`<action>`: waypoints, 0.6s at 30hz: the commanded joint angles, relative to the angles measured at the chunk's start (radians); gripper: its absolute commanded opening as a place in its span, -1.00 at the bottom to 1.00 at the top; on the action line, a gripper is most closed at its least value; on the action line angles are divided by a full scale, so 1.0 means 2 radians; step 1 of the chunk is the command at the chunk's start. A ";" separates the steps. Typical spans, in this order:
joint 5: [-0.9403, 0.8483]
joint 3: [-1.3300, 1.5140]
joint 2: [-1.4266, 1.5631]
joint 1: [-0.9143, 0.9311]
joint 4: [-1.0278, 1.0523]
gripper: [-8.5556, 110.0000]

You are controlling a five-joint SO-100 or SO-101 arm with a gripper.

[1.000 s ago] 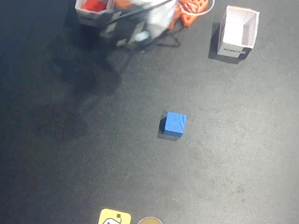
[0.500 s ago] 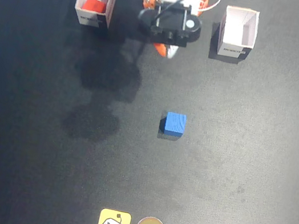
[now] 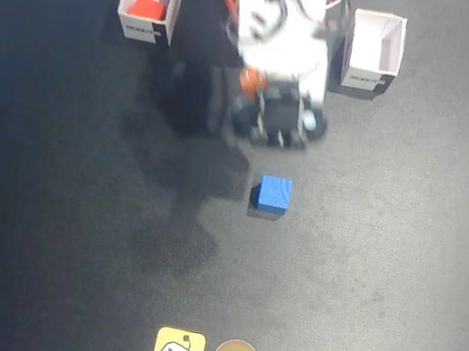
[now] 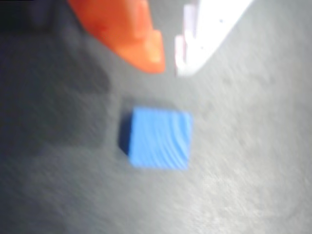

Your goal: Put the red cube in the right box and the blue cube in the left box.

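A: Fixed view: blue cube (image 3: 274, 194) sits alone on the table (image 3: 397, 286), just below the arm's head as that view frames it, clear gap between them. Nothing else near it.

B: Gripper (image 4: 168, 66) state?

A: Wrist view shows an orange finger and a white finger at the top edge with a narrow gap between the tips. Nothing in it. So parted slightly, empty. Picture is blurred, so I can't judge the opening better than that.

B: Cube relative to the tips?

A: Wrist view: blue cube (image 4: 158, 138) is below the tips, roughly centred under the gap, a touch to the left. Not touching either finger. Faces look near square to the frame, slight skew. No long axis, it's a cube, so either pair of faces works.

B: Gap wide enough?

A: My read: no. The gap looks narrower than the cube. It would need to spread wider before descending.

B: Boxes?

A: Fixed view: left box (image 3: 150, 1) holds the red cube (image 3: 146, 7), lying inside, off toward one wall. Right box (image 3: 374, 50) looks empty, only white walls and floor showing.

B: So red is done?

A: Looks placed. Task's left/right may be mirrored from this camera. Blue would go to the empty box, up and right of the cube in that view.
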 commanded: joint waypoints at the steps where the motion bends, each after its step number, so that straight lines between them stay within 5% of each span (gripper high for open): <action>1: 0.015 -0.003 -0.045 -0.007 -0.045 -0.84; 18: 0.055 -0.054 -0.188 -0.029 -0.083 -0.57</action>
